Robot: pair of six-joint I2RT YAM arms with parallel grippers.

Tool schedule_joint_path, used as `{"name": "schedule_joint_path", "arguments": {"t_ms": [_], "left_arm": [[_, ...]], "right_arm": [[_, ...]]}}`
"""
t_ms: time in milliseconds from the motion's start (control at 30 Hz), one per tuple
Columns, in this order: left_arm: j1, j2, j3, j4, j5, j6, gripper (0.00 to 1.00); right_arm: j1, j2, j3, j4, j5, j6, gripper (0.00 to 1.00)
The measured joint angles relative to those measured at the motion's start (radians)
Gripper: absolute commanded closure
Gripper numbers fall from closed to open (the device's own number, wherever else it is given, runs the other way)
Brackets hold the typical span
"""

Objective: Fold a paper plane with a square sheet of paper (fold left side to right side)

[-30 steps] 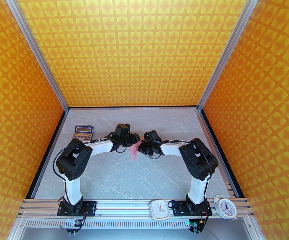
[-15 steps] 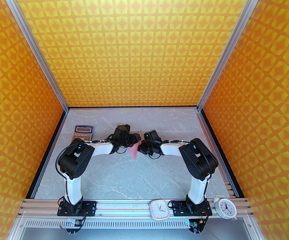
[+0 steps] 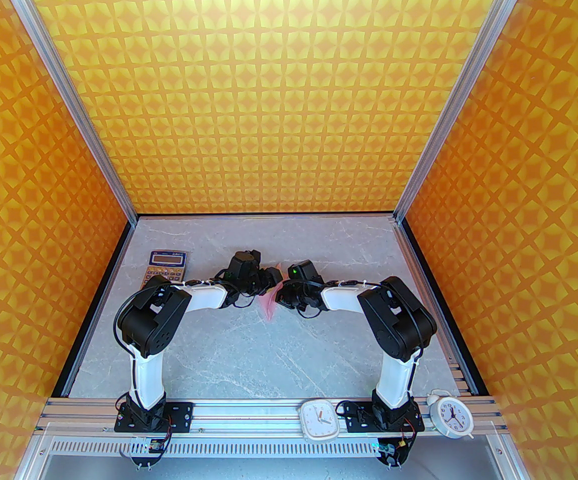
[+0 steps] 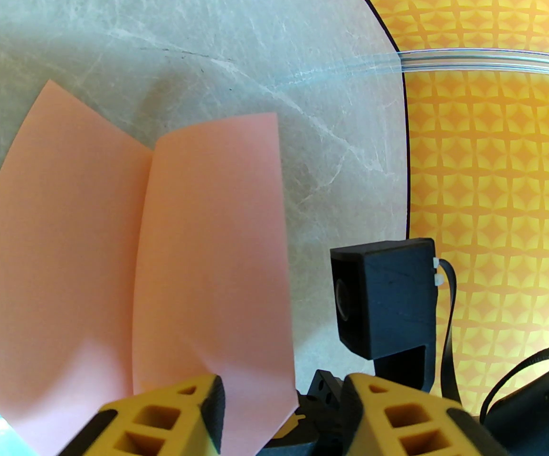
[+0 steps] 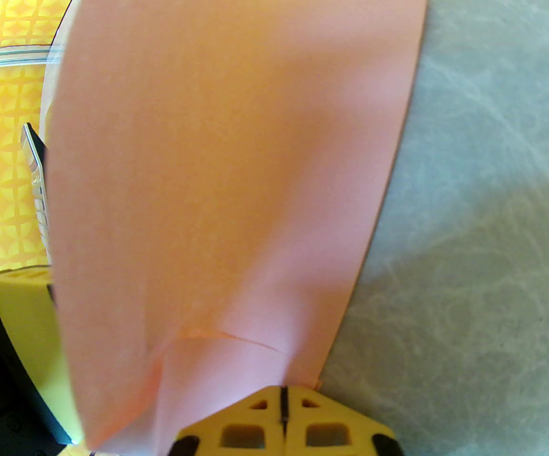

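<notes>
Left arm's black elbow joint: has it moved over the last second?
Yes: the left arm's black elbow joint has slid slightly right, judged against the orange-keyed calculator.

Parted left end effector (image 4: 284, 397) straddles the pink paper (image 4: 208, 254).

No text is legible; the calculator (image 3: 165, 268) label and round clock (image 3: 452, 416) numerals blur.

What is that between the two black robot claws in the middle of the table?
A thin pale-pink sheet of paper, partly folded, in the top view; the right gripper pinches it, the left gripper is open.
</notes>
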Motion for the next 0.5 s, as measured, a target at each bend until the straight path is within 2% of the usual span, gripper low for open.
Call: {"name": "schedule_joint_path", "arguments": {"t_ms": [100,500], "left_arm": [[0.000,0.000,0.000,-0.003,0.000,0.003,0.56],[0.000,0.000,0.002,-0.011,0.000,0.005,0.56]], "right_arm": [[-0.001,-0.015,-0.022,0.014,0.003,0.000,0.99],[-0.042,-0.103,-0.143,0.090,0.002,0.022,0.82]]}}
